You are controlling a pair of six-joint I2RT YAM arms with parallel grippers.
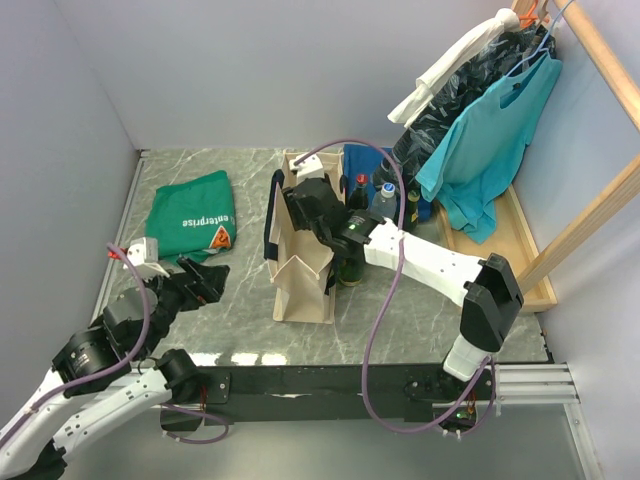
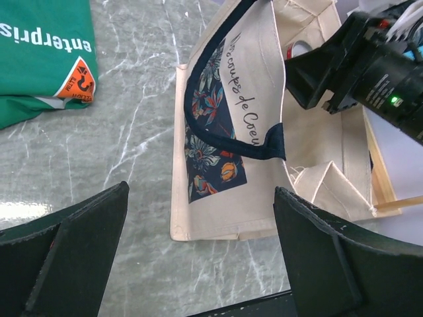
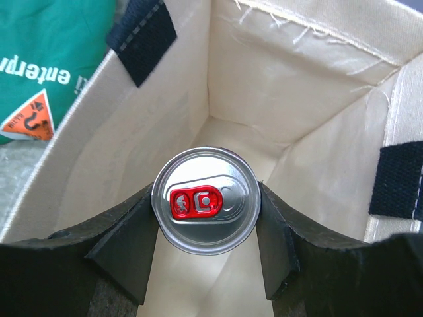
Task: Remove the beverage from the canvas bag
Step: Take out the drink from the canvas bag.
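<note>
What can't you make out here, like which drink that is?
- The can, right wrist view: only its lid shows; the sides and any label are hidden beneath it and by the fingers of the right gripper.
- The can, top view: hidden inside the canvas bag, under the right arm.
- The bottles, top view: labels too small, partly behind that arm.
- The green T-shirt, left wrist view: print cut off by the frame edge.
</note>
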